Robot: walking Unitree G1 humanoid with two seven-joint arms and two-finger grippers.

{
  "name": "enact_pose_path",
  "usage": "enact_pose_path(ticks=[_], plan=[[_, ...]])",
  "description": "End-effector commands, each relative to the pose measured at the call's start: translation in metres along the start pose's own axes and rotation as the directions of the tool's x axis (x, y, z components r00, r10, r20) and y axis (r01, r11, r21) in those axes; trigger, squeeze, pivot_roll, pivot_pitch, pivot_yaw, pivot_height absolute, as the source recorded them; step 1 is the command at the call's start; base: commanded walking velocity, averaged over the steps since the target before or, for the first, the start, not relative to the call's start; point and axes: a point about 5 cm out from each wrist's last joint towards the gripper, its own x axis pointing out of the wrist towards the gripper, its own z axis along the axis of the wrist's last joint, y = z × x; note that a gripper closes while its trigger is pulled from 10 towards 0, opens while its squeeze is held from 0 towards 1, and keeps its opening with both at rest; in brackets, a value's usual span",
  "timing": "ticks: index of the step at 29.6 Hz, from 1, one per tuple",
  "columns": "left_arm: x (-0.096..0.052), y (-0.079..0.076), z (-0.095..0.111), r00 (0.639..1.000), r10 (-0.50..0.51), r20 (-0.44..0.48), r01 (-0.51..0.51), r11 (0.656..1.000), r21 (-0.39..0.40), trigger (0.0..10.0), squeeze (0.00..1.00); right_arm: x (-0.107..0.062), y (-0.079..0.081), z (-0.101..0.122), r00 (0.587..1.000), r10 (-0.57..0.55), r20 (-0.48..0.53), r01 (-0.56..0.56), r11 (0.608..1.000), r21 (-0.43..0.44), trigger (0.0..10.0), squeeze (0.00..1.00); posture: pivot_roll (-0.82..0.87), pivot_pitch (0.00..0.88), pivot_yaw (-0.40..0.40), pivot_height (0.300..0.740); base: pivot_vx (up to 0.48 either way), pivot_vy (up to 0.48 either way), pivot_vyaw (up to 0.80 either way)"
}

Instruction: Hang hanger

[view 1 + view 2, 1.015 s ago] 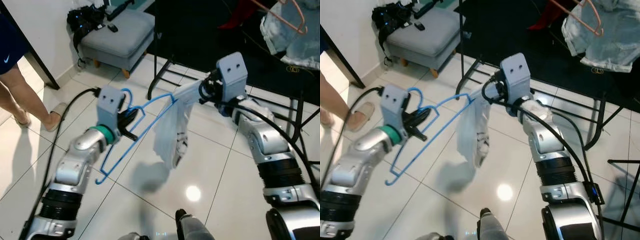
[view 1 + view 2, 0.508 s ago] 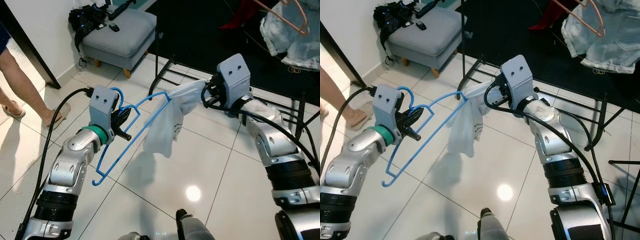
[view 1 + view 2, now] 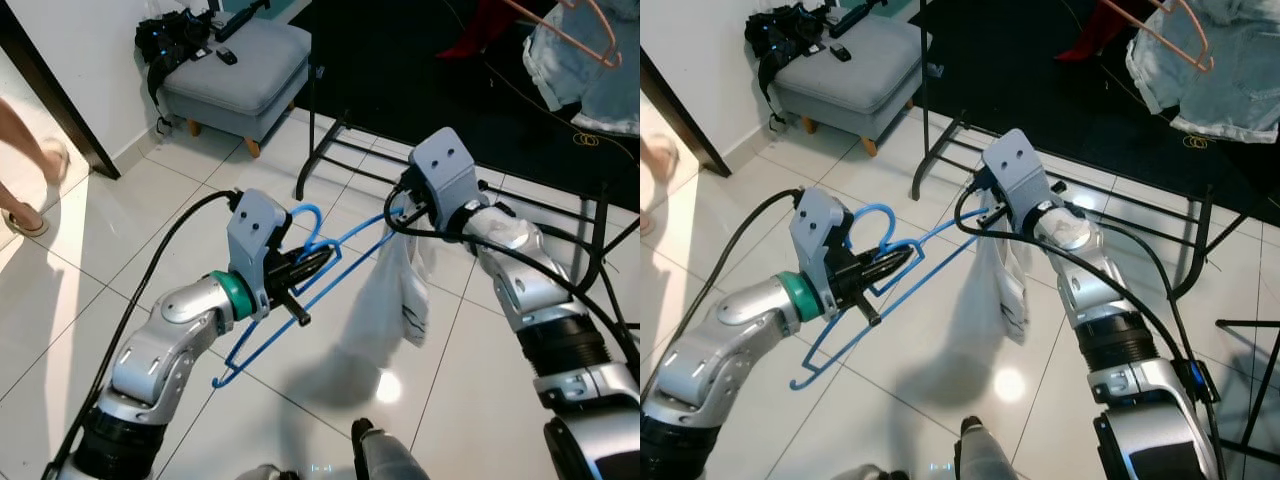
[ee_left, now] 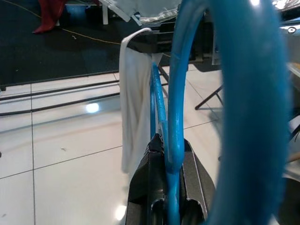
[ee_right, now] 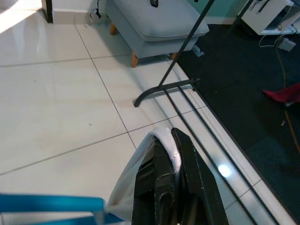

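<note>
A: Left gripper (image 3: 305,268) — fingers pressed together on the blue hanger (image 3: 300,290), pinching it just below the hook. Confirmed in the left wrist view: the blue wire (image 4: 168,154) runs between the two black fingers (image 4: 145,187).

B: Right gripper (image 3: 405,215)?

A: Closed on a fold of the white garment (image 3: 395,300). In the right wrist view the cloth (image 5: 164,140) sits nipped between the finger pads; the rest hangs free below, clear of the floor.

B: Hanger's position relative to the grippers?

A: Long axis runs from the left gripper up and across toward the right one. The far shoulder tip lies just beside the right gripper, touching the held cloth; the other end slopes down and away beneath the left forearm.

B: And the rail?

A: Black rack (image 3: 925,130) stands beyond both grippers, on the right gripper's side — so the right arm is nearer it. Judgement: the garment looks only caught at the tip, not yet seated across both shoulders. Seat it before any hanging.
</note>
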Motion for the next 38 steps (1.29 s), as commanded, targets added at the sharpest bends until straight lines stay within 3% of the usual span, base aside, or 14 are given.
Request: enact_pose_path(ticks=[1,3,9,12,17,19,21,24,26,27,29,30,34,38], plan=[[-0.003,0.000,0.003,1.000,-0.009,0.002,0.009,1.000,0.011,10.0,0.00,0.000,-0.001,0.002,1.000,-0.007,0.013,0.007,1.000,-0.020,10.0,0.00,-0.08,0.117,0.090,0.737,0.000,0.000,0.00],[-0.005,0.009,-0.002,0.998,0.051,-0.032,-0.050,0.998,0.043,10.0,0.00,-0.002,-0.005,0.001,1.000,-0.015,0.010,0.016,0.999,-0.034,10.0,0.00,-0.08,0.123,0.095,0.737,0.000,0.000,0.00],[-0.009,0.012,-0.011,0.993,0.076,-0.091,-0.069,0.995,0.073,10.0,0.00,-0.003,-0.007,0.002,1.000,-0.018,0.017,0.018,0.999,-0.048,10.0,0.00,-0.08,0.125,0.098,0.737,0.000,0.000,0.00],[-0.011,0.020,-0.023,0.975,0.155,-0.160,-0.131,0.980,0.152,10.0,0.00,-0.007,-0.008,0.012,0.999,-0.001,0.044,0.003,0.999,-0.053,10.0,0.00,-0.08,0.125,0.094,0.737,0.000,0.000,0.00],[-0.002,0.039,-0.021,0.941,0.315,-0.125,-0.282,0.933,0.223,10.0,0.00,-0.010,0.000,0.019,0.997,0.063,0.053,-0.060,0.996,-0.059,10.0,0.00,-0.09,0.122,0.089,0.737,0.000,0.000,0.00],[-0.002,0.039,-0.021,0.941,0.315,-0.125,-0.282,0.933,0.223,10.0,0.00,-0.010,0.000,0.019,0.997,0.063,0.053,-0.060,0.996,-0.059,10.0,0.00,-0.09,0.122,0.089,0.737,0.000,0.000,0.00],[0.004,0.052,-0.010,0.909,0.414,-0.056,-0.391,0.890,0.236,10.0,0.00,-0.013,0.013,0.015,0.990,0.134,0.035,-0.132,0.990,-0.051,10.0,0.00,-0.09,0.118,0.084,0.737,0.000,0.000,0.00],[0.005,0.054,-0.007,0.903,0.427,-0.040,-0.407,0.883,0.231,10.0,0.00,-0.013,0.017,0.014,0.988,0.148,0.033,-0.147,0.988,-0.044,10.0,0.00,-0.09,0.118,0.084,0.737,0.000,0.000,0.00],[0.007,0.055,-0.003,0.903,0.430,-0.021,-0.416,0.884,0.213,10.0,0.00,-0.013,0.021,0.013,0.986,0.161,0.034,-0.159,0.987,-0.035,10.0,0.00,-0.09,0.117,0.084,0.737,0.000,0.000,0.00],[0.014,0.042,0.003,0.941,0.338,0.012,-0.336,0.931,0.144,10.0,0.00,-0.007,0.031,0.012,0.987,0.152,0.051,-0.153,0.988,0.007,10.0,0.00,-0.09,0.115,0.088,0.737,0.000,0.000,0.00],[0.014,0.042,0.003,0.941,0.338,0.012,-0.336,0.931,0.144,10.0,0.00,-0.007,0.031,0.012,0.987,0.152,0.051,-0.153,0.988,0.007,10.0,0.00,-0.09,0.115,0.088,0.737,0.000,0.000,0.00],[0.016,0.035,0.005,0.956,0.291,0.021,-0.291,0.948,0.130,10.0,0.00,-0.003,0.033,0.012,0.988,0.140,0.059,-0.142,0.989,0.032,10.0,0.00,-0.09,0.115,0.087,0.737,0.000,0.000,0.00],[0.015,0.019,0.002,0.985,0.173,0.019,-0.174,0.977,0.122,10.0,0.00,0.004,0.028,0.013,0.996,0.057,0.065,-0.061,0.995,0.075,10.0,0.00,-0.08,0.113,0.090,0.737,0.000,0.000,0.00],[0.013,0.013,-0.001,0.992,0.127,0.009,-0.128,0.984,0.127,10.0,0.00,0.007,0.020,0.011,0.999,-0.006,0.054,0.001,0.997,0.083,10.0,0.00,-0.08,0.111,0.087,0.737,0.000,0.000,0.00]])
